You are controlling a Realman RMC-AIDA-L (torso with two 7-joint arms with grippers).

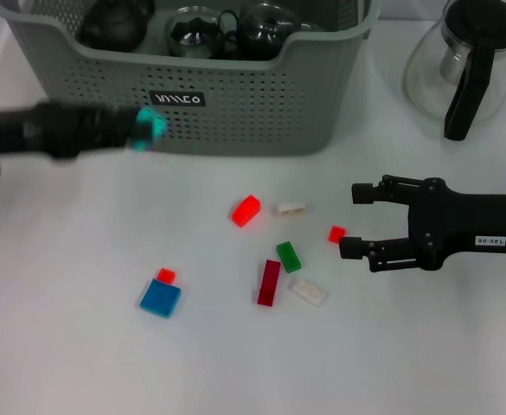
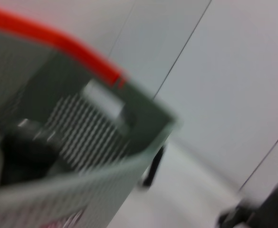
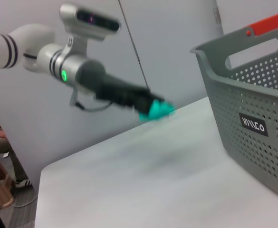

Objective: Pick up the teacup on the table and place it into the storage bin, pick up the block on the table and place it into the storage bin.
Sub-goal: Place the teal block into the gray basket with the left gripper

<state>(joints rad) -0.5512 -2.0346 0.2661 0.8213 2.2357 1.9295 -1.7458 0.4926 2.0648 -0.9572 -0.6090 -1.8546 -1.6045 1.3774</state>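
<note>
The grey-green perforated storage bin (image 1: 235,104) stands at the back and holds dark and glass tea vessels (image 1: 194,33); no teacup shows on the table. My left gripper (image 1: 144,128), blurred, hovers in front of the bin's front wall, shut on a teal block (image 3: 155,109). My right gripper (image 1: 356,220) is open low over the table at the right. A small red block (image 1: 336,233) lies just off its fingertips. Loose blocks lie mid-table: red (image 1: 246,210), white (image 1: 291,208), green (image 1: 288,256), dark red (image 1: 269,283), clear (image 1: 308,291) and blue (image 1: 160,298).
A glass teapot with a black handle (image 1: 464,60) stands at the back right, beside the bin. A tiny red block (image 1: 165,275) touches the blue one. The left wrist view shows the bin's wall and handle slot (image 2: 100,99) close up.
</note>
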